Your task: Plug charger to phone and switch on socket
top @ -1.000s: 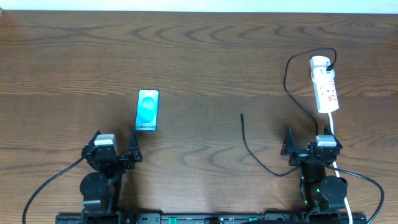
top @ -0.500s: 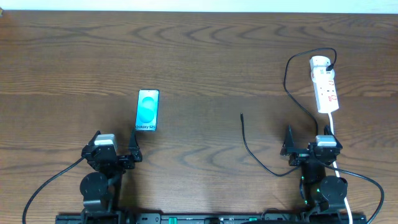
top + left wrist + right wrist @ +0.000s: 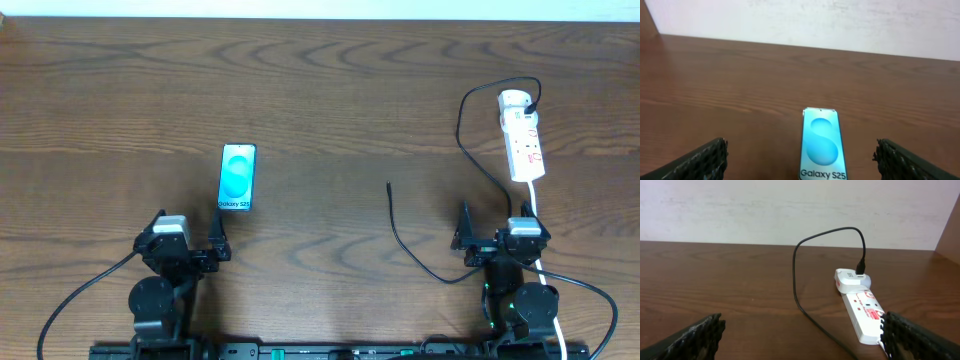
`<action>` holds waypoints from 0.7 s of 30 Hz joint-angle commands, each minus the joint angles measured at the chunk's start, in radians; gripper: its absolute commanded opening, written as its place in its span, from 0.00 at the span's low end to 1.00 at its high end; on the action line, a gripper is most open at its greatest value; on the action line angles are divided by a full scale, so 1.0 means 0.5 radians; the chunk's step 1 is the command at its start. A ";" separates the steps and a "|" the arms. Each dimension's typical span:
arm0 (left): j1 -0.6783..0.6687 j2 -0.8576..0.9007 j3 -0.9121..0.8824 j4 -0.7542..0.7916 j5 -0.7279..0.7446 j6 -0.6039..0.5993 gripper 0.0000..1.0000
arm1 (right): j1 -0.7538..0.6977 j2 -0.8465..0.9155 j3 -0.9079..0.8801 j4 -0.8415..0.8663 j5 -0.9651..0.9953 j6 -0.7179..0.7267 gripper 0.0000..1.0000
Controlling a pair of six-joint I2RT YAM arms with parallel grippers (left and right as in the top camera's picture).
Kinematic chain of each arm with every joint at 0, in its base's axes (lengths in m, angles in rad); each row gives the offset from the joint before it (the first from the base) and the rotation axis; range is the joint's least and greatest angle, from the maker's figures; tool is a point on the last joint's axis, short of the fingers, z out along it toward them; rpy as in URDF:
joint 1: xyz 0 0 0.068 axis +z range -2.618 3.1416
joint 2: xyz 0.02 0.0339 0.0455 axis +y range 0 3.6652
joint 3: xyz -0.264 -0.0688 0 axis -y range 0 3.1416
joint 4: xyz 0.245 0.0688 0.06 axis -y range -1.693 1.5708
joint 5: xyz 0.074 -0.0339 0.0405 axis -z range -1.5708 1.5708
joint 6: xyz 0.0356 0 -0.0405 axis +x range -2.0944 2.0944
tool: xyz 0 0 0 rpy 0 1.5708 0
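The phone (image 3: 237,177) lies flat on the table left of centre, its cyan screen lit; in the left wrist view it (image 3: 823,145) lies just ahead, between the fingers. My left gripper (image 3: 186,249) is open and empty, just near of the phone. The white socket strip (image 3: 522,136) lies at the far right, also in the right wrist view (image 3: 861,302). The black charger cable (image 3: 470,150) runs from an adapter on the strip's far end, loops near, and ends in a loose plug tip (image 3: 388,184) at centre. My right gripper (image 3: 497,243) is open and empty, near of the strip.
The strip's thick white cord (image 3: 541,262) runs back past the right arm toward the near edge. A pale wall (image 3: 790,210) stands beyond the table's far edge. The wooden table (image 3: 330,90) carries nothing else.
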 commanded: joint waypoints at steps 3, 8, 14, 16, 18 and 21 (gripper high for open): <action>0.008 0.153 0.053 -0.045 0.076 -0.131 0.95 | 0.006 0.002 -0.003 -0.003 0.030 0.027 0.99; 0.008 0.509 0.304 -0.074 0.076 -0.149 0.95 | 0.006 0.002 -0.003 -0.003 0.030 0.027 0.99; 0.008 1.045 0.738 -0.214 0.121 -0.150 0.94 | 0.006 0.002 -0.003 -0.003 0.030 0.027 0.99; 0.008 1.238 0.900 -0.269 0.168 -0.150 0.95 | 0.006 0.002 -0.003 -0.003 0.030 0.027 0.99; 0.008 1.387 1.032 -0.321 0.224 -0.150 0.95 | 0.006 0.002 -0.003 -0.003 0.030 0.027 0.99; 0.008 1.628 1.260 -0.435 0.317 -0.148 0.95 | 0.006 0.002 -0.003 -0.003 0.030 0.027 0.99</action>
